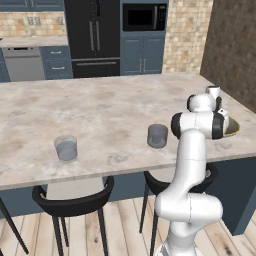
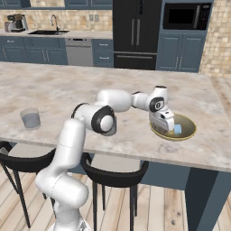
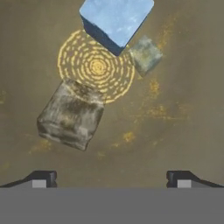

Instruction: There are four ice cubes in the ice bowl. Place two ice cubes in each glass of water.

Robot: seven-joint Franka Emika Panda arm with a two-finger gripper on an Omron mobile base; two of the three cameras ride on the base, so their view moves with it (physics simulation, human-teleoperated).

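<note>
The olive-gold ice bowl sits at the right end of the island counter. My gripper reaches down into it, open, with nothing between its fingertips. In the hand view the bowl's yellowish floor holds three ice cubes: a pale blue one at the top, a small translucent one beside it, and a larger translucent one nearest the left fingertip. One blue cube shows beside the hand. Two glasses of water stand near the counter's front edge; the left one stands far from the bowl.
The marble island counter stretches wide to the left of the bowl. Black bar stools stand under its front edge. Cabinets, fridge and microwave line the back wall. My own forearm crosses above the counter between the glasses and the bowl.
</note>
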